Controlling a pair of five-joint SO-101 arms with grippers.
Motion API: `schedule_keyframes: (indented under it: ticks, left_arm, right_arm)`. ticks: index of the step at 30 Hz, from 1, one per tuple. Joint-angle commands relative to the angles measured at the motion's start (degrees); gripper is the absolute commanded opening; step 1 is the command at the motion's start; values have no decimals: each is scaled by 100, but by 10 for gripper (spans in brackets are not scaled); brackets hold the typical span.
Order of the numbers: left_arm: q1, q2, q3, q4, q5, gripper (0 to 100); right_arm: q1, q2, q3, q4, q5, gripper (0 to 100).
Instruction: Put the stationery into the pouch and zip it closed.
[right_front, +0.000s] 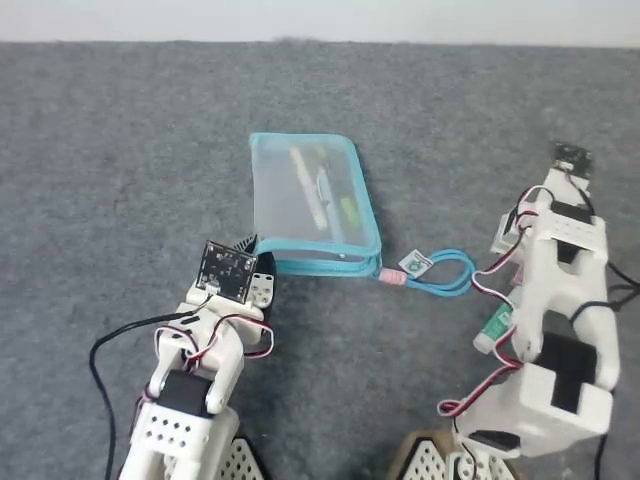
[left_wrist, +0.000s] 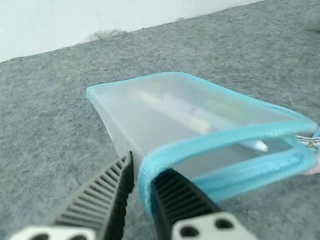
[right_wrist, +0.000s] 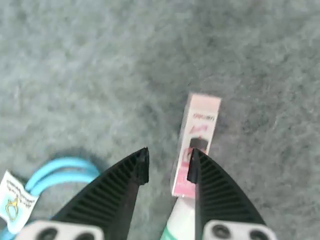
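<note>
Left end effector (left_wrist: 145, 169) pinches the soft, probably light pouch (left_wrist: 165, 110) at its firmer zip-edge corner. Right end effector (right_wrist: 168, 156) gapes half open, empty, beside a pink stationery item (right_wrist: 201, 120).

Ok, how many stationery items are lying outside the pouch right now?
1. A pink-and-white item lies on the carpet at the tip of the open right claw, apart from the pouch. Others may be hidden from view.

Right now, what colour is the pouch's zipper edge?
Light blue zipper edge; clearest in the left wrist view.
</note>
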Motion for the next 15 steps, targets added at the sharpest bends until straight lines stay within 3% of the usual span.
schedule_keyframes:
  ticks: [1, 15]
  left_arm:
    - [44, -62, -66, 0, -44, 11]
    - [35, -62, -66, 0, -44, 11]
  right_arm:
    - [136, 189, -18, -127, -70, 155]
    - [488, 268, -88, 470, 229, 156]
